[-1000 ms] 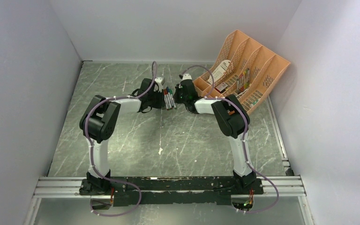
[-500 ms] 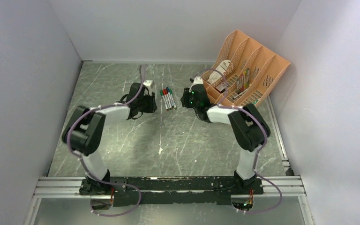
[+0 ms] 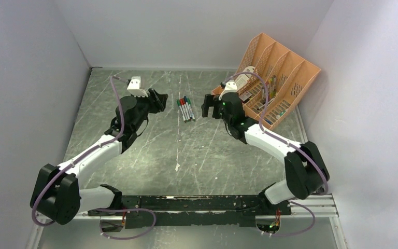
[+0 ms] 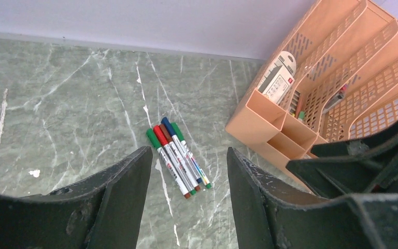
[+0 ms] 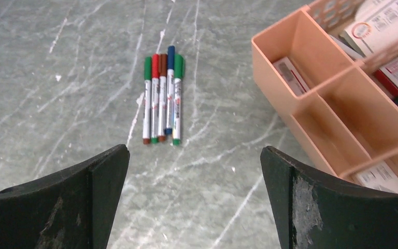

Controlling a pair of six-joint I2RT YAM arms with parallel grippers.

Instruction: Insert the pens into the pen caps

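Apparently we are finishing: five pens (image 5: pixel 161 98), caps (image 5: pixel 162 61) seated, are lying toward 12 o'clock on the table (image 3: pixel 134 155). Both jaws spread, empty: left gripper (image 4: pixel 187 153) at their 9, right gripper (image 5: pixel 194 150) at 3.

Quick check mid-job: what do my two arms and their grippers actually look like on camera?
Both arms, left arm and right arm, have white links, black joint housings and looping lilac cables. The left gripper and right gripper have broad black fingers, scuffed pale in spots.
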